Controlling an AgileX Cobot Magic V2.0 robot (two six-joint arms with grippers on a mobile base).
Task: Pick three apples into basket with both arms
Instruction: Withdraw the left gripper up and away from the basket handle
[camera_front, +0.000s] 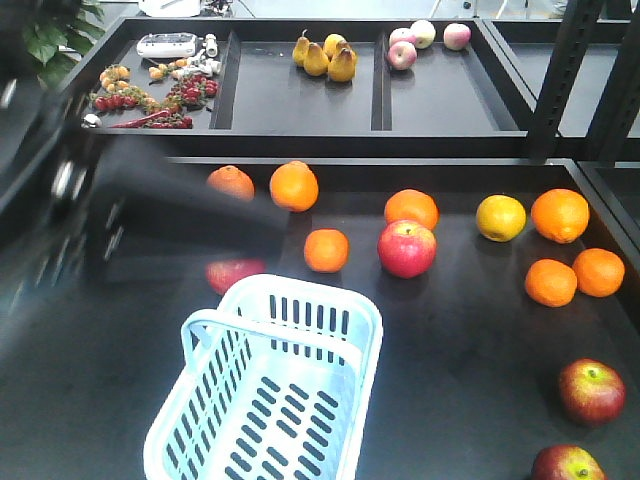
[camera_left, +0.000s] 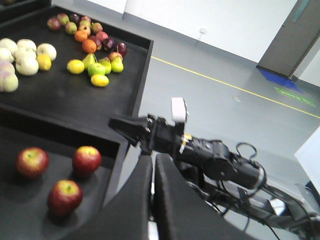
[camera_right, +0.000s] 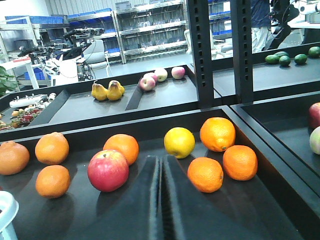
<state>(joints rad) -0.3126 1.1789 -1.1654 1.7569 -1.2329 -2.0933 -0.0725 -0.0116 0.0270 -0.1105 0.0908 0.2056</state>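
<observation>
I see the basket (camera_front: 300, 288) standing empty at the near middle of the table, so none of the three apples (camera_left: 86, 160) is in yet and the whole task is left. They lie close together on a dark tray in my left wrist view, well apart from the basket as far as I can judge. The left gripper (camera_left: 153, 162) has its fingers pressed together on nothing, and so has the right gripper (camera_right: 161, 162), which hangs short of the oranges (camera_right: 205, 175).

The right arm (camera_left: 220, 162) is showing black, wearing a white block (camera_left: 179, 110) and looping black cables (camera_left: 240, 146); left hand (camera_left: 153, 162) and right hand (camera_right: 161, 161) are showing wide black fingers.
</observation>
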